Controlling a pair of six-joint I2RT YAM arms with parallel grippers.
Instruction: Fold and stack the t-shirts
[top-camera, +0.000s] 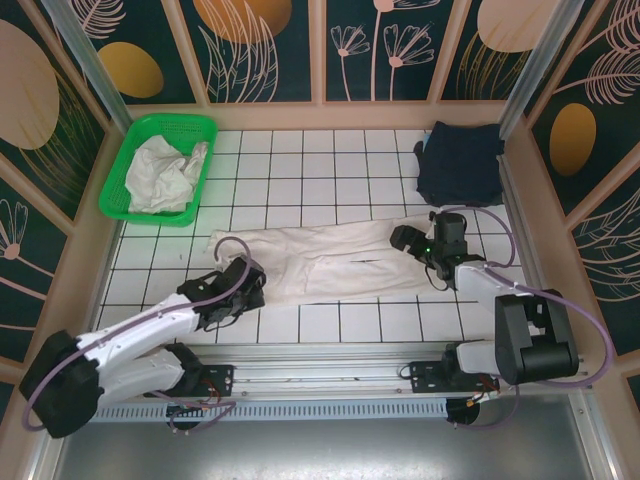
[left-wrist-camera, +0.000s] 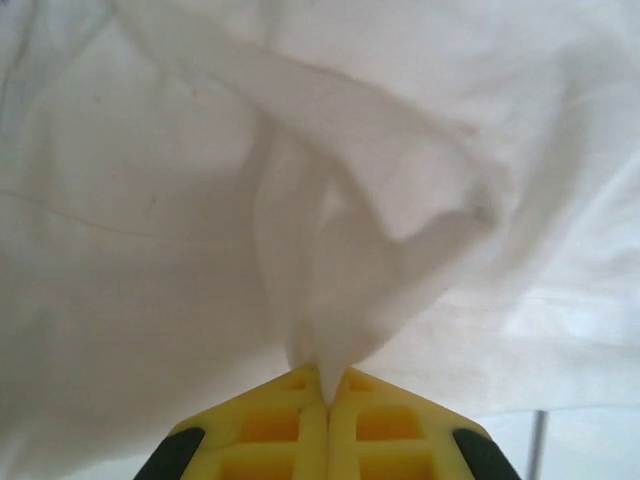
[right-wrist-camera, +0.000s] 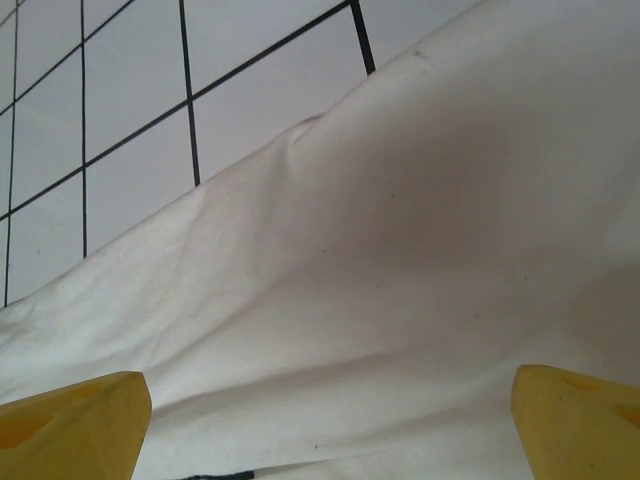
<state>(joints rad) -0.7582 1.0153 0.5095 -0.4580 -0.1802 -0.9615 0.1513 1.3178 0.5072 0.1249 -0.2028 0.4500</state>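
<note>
Pinching off-white t-shirt (top-camera: 320, 262) left edge: left pincer (left-wrist-camera: 325, 388); right pincer (right-wrist-camera: 326, 420) wide over right edge.

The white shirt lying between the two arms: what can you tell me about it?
The off-white t-shirt is soft, wrinkled cloth. It looks folded into a long band and lies flat on the tiled table, running left to right. The left gripper is shut on a pinched ridge of fabric at its left end. The right gripper sits open over its right end.
</note>
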